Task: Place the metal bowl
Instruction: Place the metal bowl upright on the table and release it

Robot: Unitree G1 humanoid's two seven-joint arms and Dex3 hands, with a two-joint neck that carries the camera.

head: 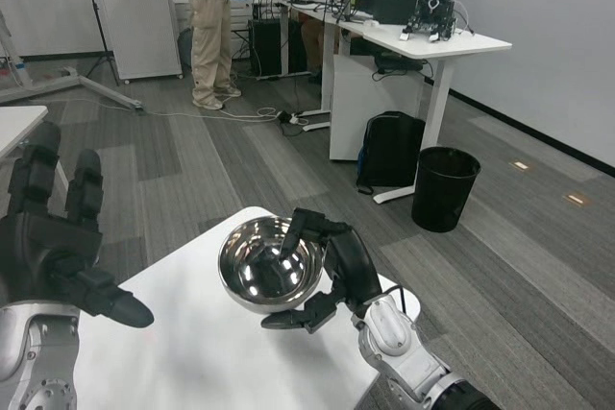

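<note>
The metal bowl is shiny and tilted toward me, raised over the far right part of the white table. My right hand grips its right rim, with fingers curled over the edge into the bowl and the thumb under its base. My left hand is raised at the left edge of the view, fingers spread upward and thumb pointing right, holding nothing, well apart from the bowl.
A person stands at the far back. Beyond my table are a white desk with equipment, a black backpack and a black bin on the floor. Another table's corner shows at left.
</note>
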